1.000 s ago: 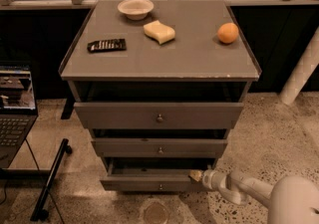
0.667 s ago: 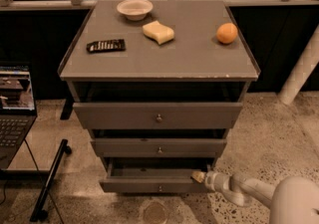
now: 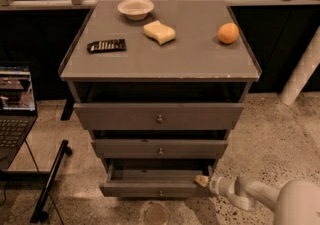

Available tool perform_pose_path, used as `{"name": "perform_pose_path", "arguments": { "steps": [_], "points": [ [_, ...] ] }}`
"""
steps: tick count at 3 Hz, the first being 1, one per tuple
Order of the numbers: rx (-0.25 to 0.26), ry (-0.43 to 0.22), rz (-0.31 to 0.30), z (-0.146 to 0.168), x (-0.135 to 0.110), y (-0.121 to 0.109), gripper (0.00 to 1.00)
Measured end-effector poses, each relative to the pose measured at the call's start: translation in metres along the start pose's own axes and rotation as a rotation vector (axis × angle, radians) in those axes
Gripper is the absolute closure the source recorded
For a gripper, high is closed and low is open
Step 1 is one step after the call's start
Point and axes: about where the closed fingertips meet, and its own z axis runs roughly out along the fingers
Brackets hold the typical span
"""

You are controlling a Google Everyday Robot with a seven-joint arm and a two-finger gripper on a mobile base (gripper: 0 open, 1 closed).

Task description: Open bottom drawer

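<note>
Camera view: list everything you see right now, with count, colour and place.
Cabinet: one, grey, centre, three drawers.
Top drawer: one, grey, widest, slightly out.
Middle drawer: one, grey, below it.
Bottom drawer: one, grey, lowest, pulled part-way out.
Bowl: one, white, cabinet top, back left.
Sponge: one, yellow, top centre.
Orange: one, orange, top right.
Remote control: one, black, top left.
Laptop: one, open, left edge.
Gripper: one, white, at bottom drawer's right front corner.
Arm: one, white, lower right.
</note>
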Motion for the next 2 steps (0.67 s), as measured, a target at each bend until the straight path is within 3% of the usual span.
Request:
{"name": "perform_pose_path", "arguments": {
  "steps": [1,2],
  "points": [
    [-0.001,0.000,-0.001,0.000,0.000,0.001,1.00],
    [-0.007,-0.035,-0.033,0.006,-0.021,0.009,1.00]
  ]
}}
